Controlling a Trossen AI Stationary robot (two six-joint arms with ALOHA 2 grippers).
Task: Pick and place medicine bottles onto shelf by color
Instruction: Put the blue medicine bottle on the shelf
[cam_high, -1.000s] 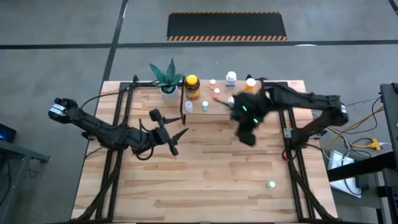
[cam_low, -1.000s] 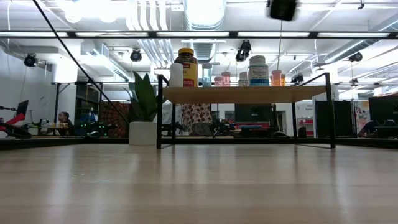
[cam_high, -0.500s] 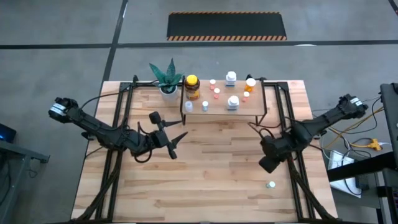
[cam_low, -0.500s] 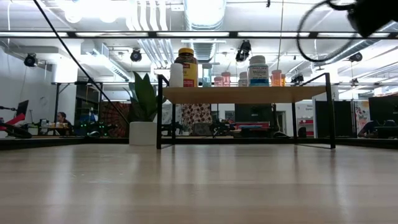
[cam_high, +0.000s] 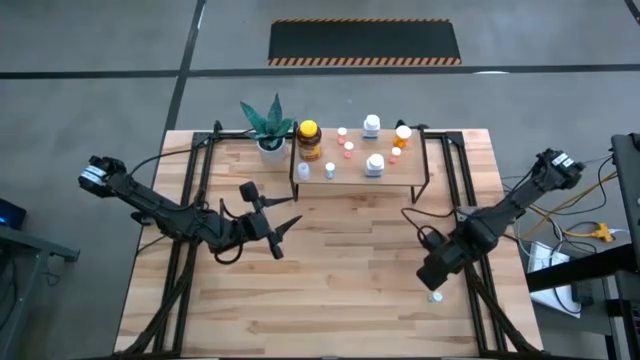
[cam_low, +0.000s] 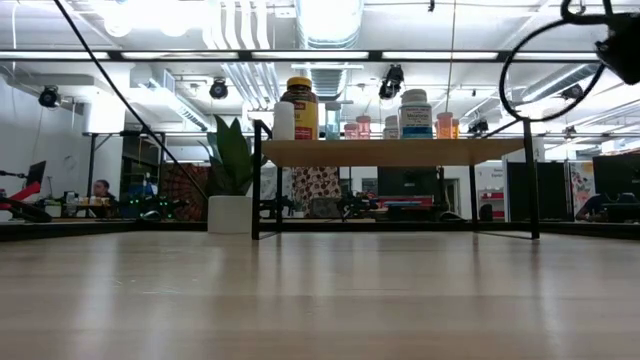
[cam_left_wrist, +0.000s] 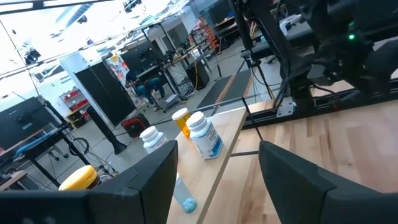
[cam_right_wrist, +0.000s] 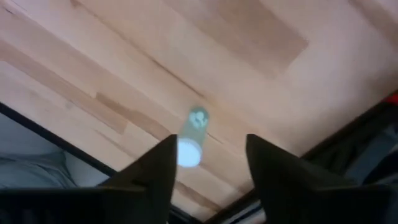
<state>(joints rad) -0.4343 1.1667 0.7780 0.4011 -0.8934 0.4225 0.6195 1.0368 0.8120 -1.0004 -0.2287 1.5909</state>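
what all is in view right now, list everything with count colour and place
shelf: one, light wood on black legs, far middle of the table
amber bottle: one, yellow cap, shelf's left end
small bottles on shelf: about eight, white, clear, pink, orange, with white caps
white-capped bottle: one, clear with green contents, standing on the table near right
potted plant: one, green, white pot, left of shelf
left gripper: open, over table's left middle
right gripper: open, just above the white-capped bottle

Overhead cam looks straight down on the whole light-wood plank desk (cam_high: 330, 260). Low cam sits at desk level, facing the low light-wood shelf on black metal legs (cam_low: 390, 152), which the overhead (cam_high: 360, 172) and left wrist cam also catch.
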